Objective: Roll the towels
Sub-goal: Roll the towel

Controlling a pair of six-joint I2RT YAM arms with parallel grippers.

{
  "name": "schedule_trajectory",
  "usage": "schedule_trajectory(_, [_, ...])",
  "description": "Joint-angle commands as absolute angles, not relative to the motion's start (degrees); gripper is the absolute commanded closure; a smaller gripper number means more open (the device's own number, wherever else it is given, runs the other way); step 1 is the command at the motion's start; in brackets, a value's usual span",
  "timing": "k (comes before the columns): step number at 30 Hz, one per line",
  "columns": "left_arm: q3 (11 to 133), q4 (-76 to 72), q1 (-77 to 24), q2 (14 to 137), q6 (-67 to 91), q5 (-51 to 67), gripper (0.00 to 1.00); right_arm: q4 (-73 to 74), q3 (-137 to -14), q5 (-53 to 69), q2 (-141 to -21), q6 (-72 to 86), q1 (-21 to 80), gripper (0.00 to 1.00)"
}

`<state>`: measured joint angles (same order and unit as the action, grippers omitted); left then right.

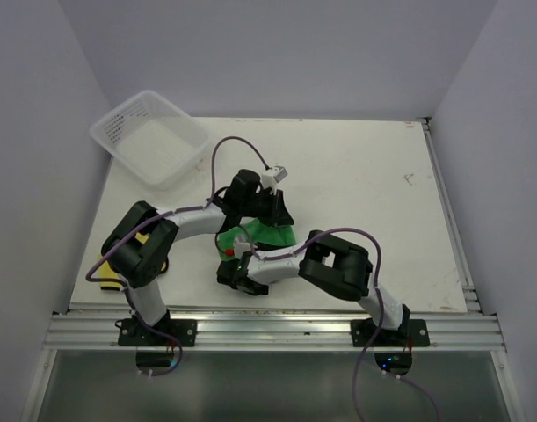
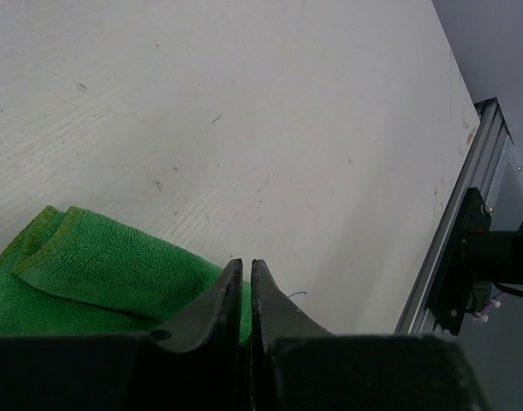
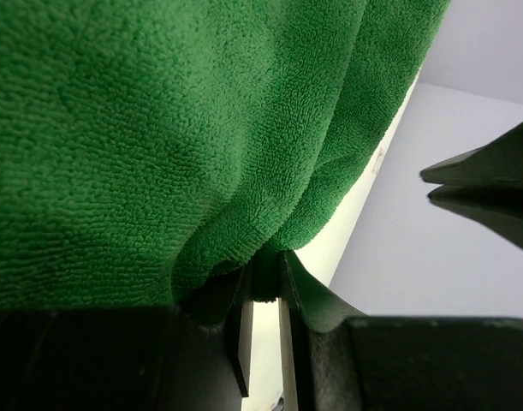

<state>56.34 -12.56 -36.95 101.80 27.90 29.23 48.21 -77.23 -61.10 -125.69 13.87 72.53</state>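
The green towel (image 1: 261, 235) lies bunched on the white table between my two arms. My left gripper (image 1: 281, 215) sits at its far right edge, and in the left wrist view the left gripper (image 2: 242, 267) is shut with nothing between its fingers. My right gripper (image 1: 235, 268) is at the towel's near right side. The right wrist view shows the right gripper (image 3: 265, 270) shut on a hanging fold of green towel (image 3: 158, 128). The yellow towel (image 1: 107, 271) lies at the table's left edge, partly hidden under my left arm.
A white mesh basket (image 1: 101, 132) stands at the back left corner. An aluminium rail (image 1: 268, 327) runs along the near table edge and shows as a rail (image 2: 449, 248) in the left wrist view. White walls enclose the table on three sides.
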Motion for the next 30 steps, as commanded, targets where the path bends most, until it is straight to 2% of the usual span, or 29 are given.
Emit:
schedule_trajectory(1, [55.02,-16.44,-37.62,102.74,28.56,30.5,0.88,41.92,-77.17,-49.13,-129.64,16.52,72.6,1.0])
schedule_trajectory(18, [51.77,-15.21,-37.0,107.05,28.39,24.17,0.92,41.39,-75.94,-50.44,-128.15,17.58,72.6,1.0])
schedule_trajectory(22, [50.8,-14.94,-36.83,106.26,28.39,22.5,0.92,41.22,-75.15,-51.76,-126.05,18.81,72.6,0.9])
schedule_trajectory(26, [50.71,-14.34,-36.21,106.78,27.17,22.77,0.93,39.9,-73.04,-52.99,-122.18,20.91,72.6,0.72])
schedule_trajectory(30, [50.28,-15.02,-35.07,106.96,27.15,23.03,0.95,39.81,-71.98,-53.61,-118.58,22.5,72.77,0.67])
